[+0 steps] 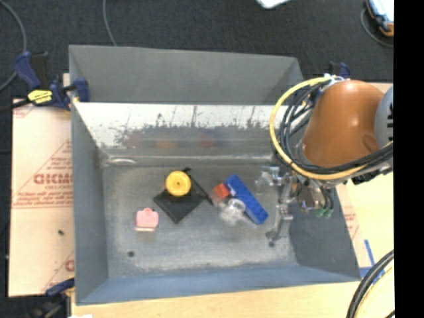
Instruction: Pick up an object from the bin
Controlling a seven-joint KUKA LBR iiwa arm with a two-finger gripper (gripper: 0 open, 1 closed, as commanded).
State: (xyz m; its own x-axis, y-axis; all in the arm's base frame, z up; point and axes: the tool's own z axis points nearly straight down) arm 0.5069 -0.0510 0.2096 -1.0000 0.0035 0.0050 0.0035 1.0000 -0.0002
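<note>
My gripper hangs low at the right side of the bin floor, open, with nothing between its two metal fingers. Just to its left lies a long blue block, set diagonally, its lower end close to the fingers. A small red piece and a clear plastic piece lie against the blue block's left side.
A black flat block with a yellow round knob on it sits mid-floor. A pink small brick lies further left. The orange-covered wrist with looped cables stands over the bin's right wall.
</note>
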